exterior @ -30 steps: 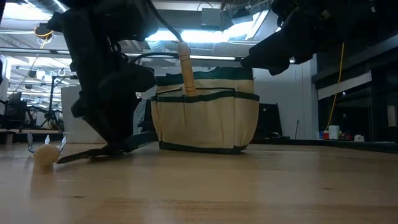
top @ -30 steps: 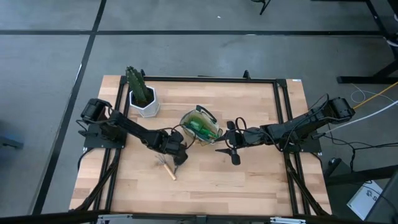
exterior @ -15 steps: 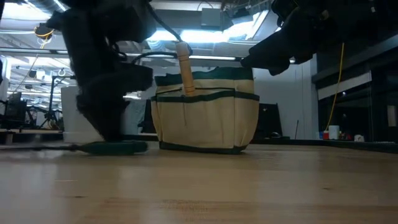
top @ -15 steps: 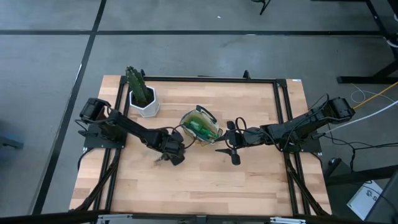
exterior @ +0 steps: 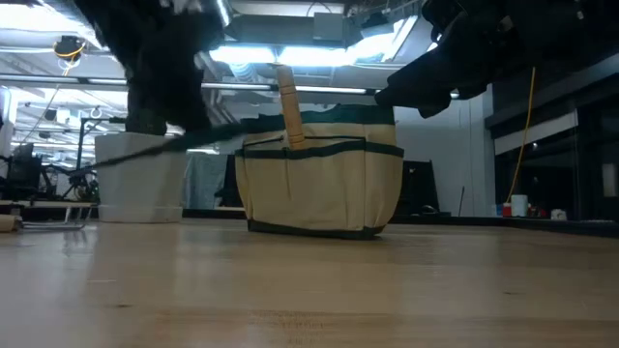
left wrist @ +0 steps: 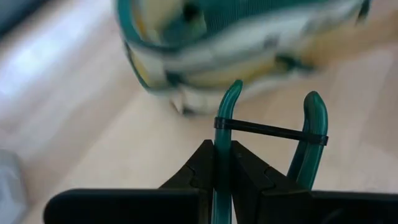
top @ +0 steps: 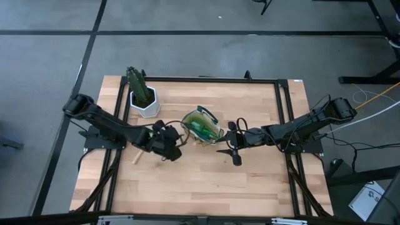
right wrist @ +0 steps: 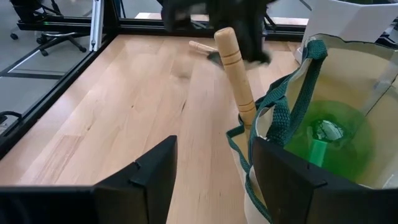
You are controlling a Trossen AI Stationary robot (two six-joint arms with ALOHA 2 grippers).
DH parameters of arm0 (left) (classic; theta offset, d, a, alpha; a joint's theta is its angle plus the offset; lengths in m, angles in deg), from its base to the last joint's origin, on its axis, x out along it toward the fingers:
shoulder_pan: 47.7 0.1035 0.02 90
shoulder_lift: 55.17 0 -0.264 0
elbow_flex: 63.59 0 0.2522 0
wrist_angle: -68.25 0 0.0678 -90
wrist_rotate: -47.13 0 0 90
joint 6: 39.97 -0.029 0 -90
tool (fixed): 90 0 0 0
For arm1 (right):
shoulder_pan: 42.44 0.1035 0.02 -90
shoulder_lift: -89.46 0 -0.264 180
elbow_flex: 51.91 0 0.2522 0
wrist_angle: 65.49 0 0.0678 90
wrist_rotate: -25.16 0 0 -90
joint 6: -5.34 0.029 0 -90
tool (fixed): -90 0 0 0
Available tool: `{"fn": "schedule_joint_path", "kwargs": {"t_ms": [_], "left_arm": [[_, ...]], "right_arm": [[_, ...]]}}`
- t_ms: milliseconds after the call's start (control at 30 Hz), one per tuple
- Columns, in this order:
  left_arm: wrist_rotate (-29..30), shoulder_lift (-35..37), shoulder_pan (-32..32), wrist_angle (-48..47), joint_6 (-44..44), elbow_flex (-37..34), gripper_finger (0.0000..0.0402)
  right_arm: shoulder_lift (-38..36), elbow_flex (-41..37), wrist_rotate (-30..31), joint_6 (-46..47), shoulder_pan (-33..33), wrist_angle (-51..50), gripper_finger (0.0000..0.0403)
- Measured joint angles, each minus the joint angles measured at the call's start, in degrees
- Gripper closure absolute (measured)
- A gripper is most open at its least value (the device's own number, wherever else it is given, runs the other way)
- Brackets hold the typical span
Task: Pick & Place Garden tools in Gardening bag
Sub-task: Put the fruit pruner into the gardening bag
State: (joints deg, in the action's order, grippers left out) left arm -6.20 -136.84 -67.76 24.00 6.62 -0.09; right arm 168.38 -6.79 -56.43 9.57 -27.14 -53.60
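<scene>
Shears (left wrist: 267, 134) are riding clamped in the left gripper (top: 167, 142), left of centre frame; the gardening bag (top: 201, 127) is sitting just to its right, while the right gripper (top: 232, 147) is waiting open beyond.

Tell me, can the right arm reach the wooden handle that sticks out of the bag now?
Probably yes. The right gripper is open beside the gardening bag, and the wooden handle rises free above its rim, with nothing between them.
</scene>
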Motion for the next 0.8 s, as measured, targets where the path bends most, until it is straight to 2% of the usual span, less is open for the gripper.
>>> {"fn": "schedule_joint_path", "kwargs": {"t_ms": [133, 300, 533, 633, 800], "left_arm": [[10.92, 2.10, -2.40, 0.94, 0.04, 0.01, 0.0380], [24.78, 1.49, -4.40, 6.26, 0.02, 0.02, 0.0380], [36.81, -1.96, -3.48, 14.39, -3.54, 0.04, 0.0370], [36.51, -2.98, -1.47, 20.56, -9.42, 0.04, 0.0365], [25.23, -3.63, 1.66, 30.92, -24.30, 0.04, 0.0376]], "right_arm": [[0.00, 0.00, 0.01, 0.00, -0.01, 0.05, 0.0196], [0.00, 0.00, 0.13, 0.00, -0.01, 0.22, 0.0196], [0.00, 0.00, 1.68, -0.11, 0.00, 0.31, 0.0196], [0.00, 0.00, 2.41, -0.17, -0.01, 0.31, 0.0196], [0.00, 0.00, 2.51, -0.17, 0.01, 0.35, 0.0196]]}}
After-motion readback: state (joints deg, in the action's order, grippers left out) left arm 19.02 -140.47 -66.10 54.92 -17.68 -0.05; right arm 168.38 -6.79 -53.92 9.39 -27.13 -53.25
